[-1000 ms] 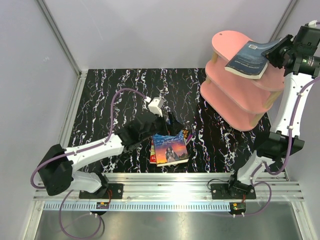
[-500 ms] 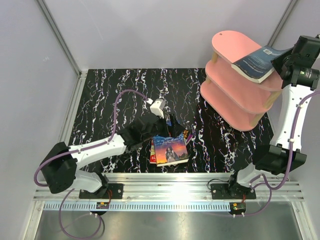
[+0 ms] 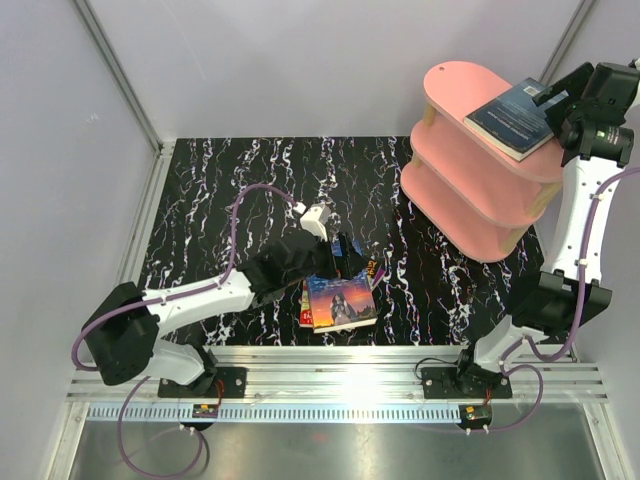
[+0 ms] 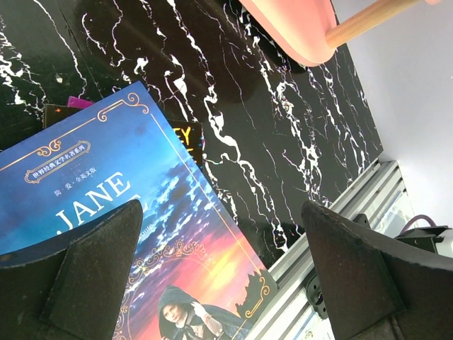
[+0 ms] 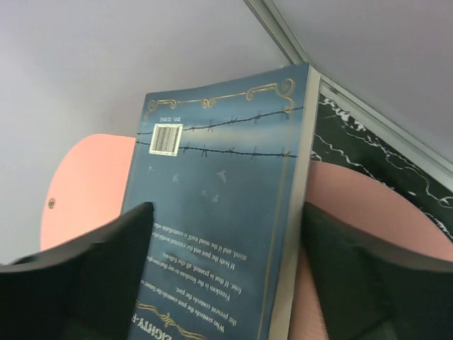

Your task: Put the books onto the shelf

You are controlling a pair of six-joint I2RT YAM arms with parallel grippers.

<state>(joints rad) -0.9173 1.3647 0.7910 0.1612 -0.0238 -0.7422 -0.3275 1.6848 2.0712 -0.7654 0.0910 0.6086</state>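
STEP: dk-blue book (image 3: 512,115) flat on pink shelf (image 3: 455,85) top tier, btwn R gripper (image 3: 558,100) jaws, spread, no grip | L gripper (image 4: 219,212) wide open, JANE paperback (image 4: 106,163) under its left jaw | NEXT: R backs off; L drops, pinches edge.

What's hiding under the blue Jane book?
More books: a black cover with yellow letters and a red edge peek out. The Jane book covers the rest, so their count is hidden.

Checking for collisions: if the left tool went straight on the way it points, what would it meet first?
Probably the blue-and-orange illustrated paperback topping the book pile. The left tool stands open over its cover, though depth is unclear.
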